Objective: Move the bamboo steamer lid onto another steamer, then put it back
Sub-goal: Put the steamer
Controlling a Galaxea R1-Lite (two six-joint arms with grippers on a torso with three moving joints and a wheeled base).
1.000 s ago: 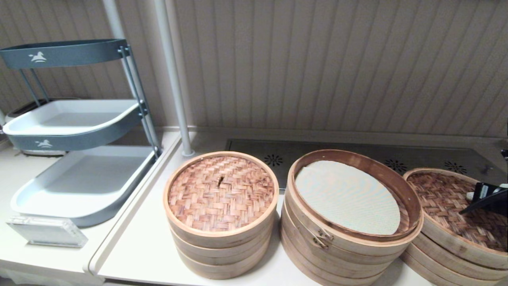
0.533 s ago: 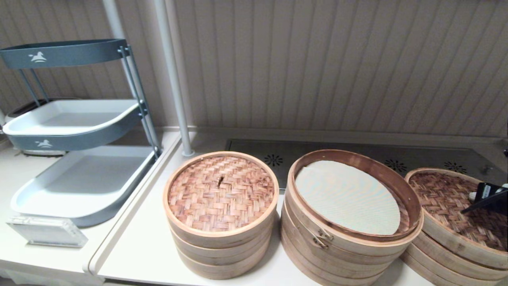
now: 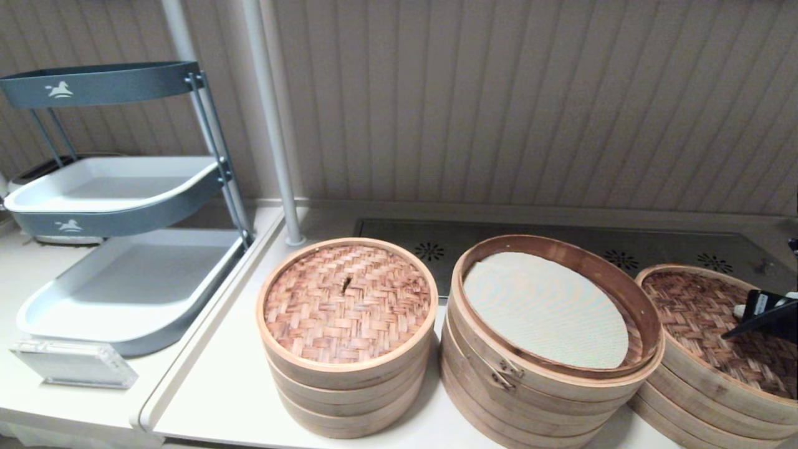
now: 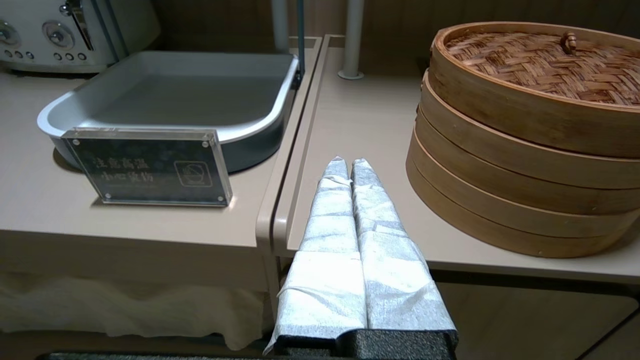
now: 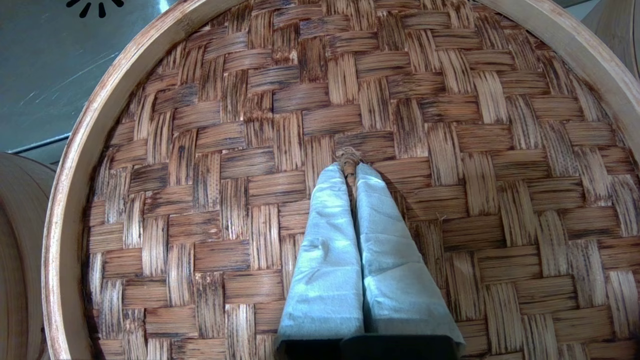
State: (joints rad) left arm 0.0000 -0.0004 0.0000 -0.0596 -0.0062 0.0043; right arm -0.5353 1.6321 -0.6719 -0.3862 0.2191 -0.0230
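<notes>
At the far right of the desk (image 3: 206,399), the bamboo steamer lid (image 3: 704,324) sits on top of the wide, low steamer stack (image 3: 679,408), its reddish-brown weave showing inside a deep pale rim. The right hand (image 5: 350,167) is down over the middle of that lid; the right wrist view shows its two cloth-wrapped fingers (image 5: 325,250) pressed together with the small centre knot (image 5: 348,161) pinched between their tips. In the head view only the dark body of this hand shows, at the right edge over the lid. Just left of this stack stands the taller wide steamer with a metal clasp (image 3: 506,372) on its near side; it has no lid on, and a pale round liner (image 3: 545,308) lies in its top tier. Left again, close beside it, is the narrower three-tier steamer (image 3: 347,349), capped by its own woven lid with a dark centre loop (image 3: 346,285). The left hand (image 4: 345,162) hangs low at the near edge of the desk, just left of the narrow stack, its wrapped fingers (image 4: 330,215) together and holding nothing. Further left, a grey tiered tray rack (image 3: 118,193) stands on the neighbouring surface, with a clear acrylic sign (image 4: 147,167) in front of its bottom tray and a pale toaster (image 4: 75,30) behind it.
</notes>
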